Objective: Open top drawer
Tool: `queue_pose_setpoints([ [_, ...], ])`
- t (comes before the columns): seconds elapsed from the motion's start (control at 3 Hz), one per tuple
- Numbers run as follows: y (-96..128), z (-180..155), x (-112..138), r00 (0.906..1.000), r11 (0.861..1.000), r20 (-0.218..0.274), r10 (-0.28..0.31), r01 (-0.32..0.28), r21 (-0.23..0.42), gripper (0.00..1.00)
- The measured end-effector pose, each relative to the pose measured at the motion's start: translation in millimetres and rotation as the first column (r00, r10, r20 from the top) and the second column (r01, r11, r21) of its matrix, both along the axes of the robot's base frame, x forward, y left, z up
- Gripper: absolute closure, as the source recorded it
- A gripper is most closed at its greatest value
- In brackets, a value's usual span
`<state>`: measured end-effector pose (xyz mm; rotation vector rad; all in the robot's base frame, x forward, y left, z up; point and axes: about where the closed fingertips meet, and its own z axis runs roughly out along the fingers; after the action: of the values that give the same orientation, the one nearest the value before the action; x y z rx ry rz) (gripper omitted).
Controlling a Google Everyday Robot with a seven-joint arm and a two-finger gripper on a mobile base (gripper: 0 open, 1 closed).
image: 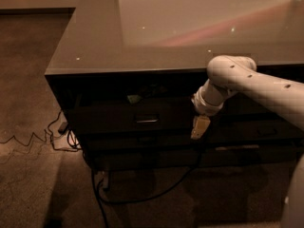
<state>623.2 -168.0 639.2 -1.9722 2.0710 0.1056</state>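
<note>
Camera view, the only one we have, looks down at a dark cabinet (66, 103) under a broad glossy countertop (142, 37). We take the small metal handle (147, 119) as our landmark.

That handle sits at the centre of the top drawer (104, 120), whose tall dark front spreads to both sides of it, just under the countertop's front edge. Above the handle, between the drawer front's upper edge and the countertop, we see a dark gap. In that gap, slightly left of the handle, is a small greenish thing (134, 99) whose kind we cannot make out.

Right of the handle and at about its height hangs the gripper (200, 127), tan-coloured and pointing downwards, in front of the right part of the drawer front. It is apart from the handle. The gripper is released, not clenched; we cannot tell whether it touches the drawer front.

The white arm (251, 82) reaches in from the right of the handle, its rounded joint above the gripper and in front of the countertop's edge.

Below the handle lies a lower drawer front (142, 144), darker and hard to read. Further below the handle, black cables (142, 198) curve over the carpet (33, 80). Far left of the handle, a thin cord (28, 137) zigzags across the carpet toward the cabinet's left corner.
</note>
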Motion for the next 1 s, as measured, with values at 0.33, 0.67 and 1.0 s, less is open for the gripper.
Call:
queue_pose_setpoints([
  [0.33,-13,-9,-25,0.9999,1.0,-0.014,-0.004,0.004,-0.025,0.42],
  [0.67,-12,-6,-25,0.9999,1.0,-0.014,-0.004,0.004,-0.025,0.65],
  [1.0,-20,-4,-42,0.9999,0.998,-0.014,-0.007,0.006,-0.054,0.87],
])
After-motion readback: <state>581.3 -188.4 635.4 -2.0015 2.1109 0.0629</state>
